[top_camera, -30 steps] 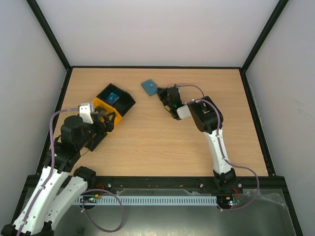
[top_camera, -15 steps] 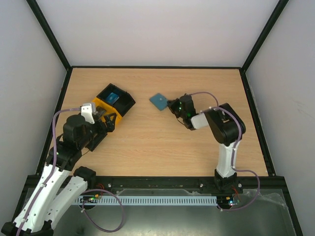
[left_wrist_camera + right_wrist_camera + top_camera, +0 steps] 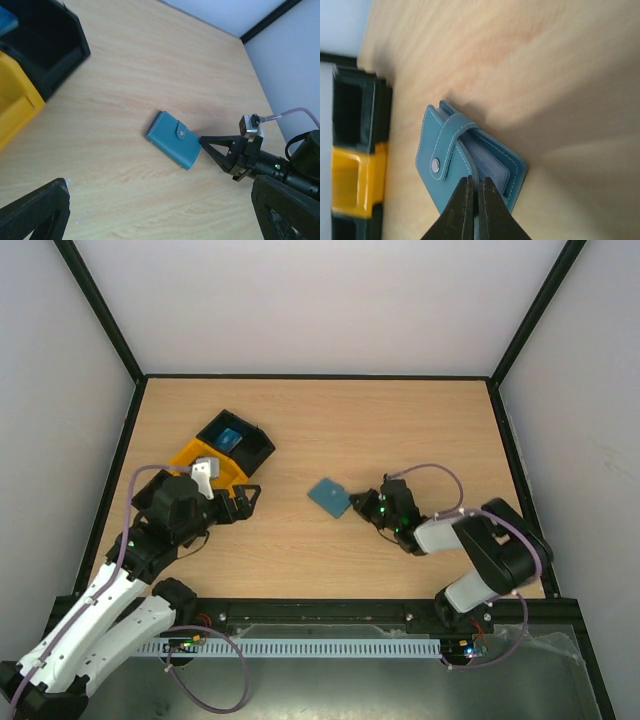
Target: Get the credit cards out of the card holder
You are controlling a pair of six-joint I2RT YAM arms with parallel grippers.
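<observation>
The left gripper [image 3: 241, 502] hangs released, jaws wide apart, just beside the black and yellow trays [image 3: 225, 450] and well apart from the work; I judge that it waits there to take the holder when it is offered. To the right of it, the card holder [image 3: 328, 497] lies flat on the table [image 3: 400, 420] near the middle, closed, with its tab [image 3: 181, 132] snapped over. The credit cards [image 3: 492, 166] are inside it, not yet taken out. The right gripper [image 3: 358, 505] is clenched, its tips touching the holder's right edge; probably it steers the holder toward a place that both arms can reach.

The top view gives only a blue square and the two arms; the left wrist view shows the snapped tab and the point of contact; the right wrist view alone shows pale card edges between the covers; whether the tips pinch a cover I cannot tell.
</observation>
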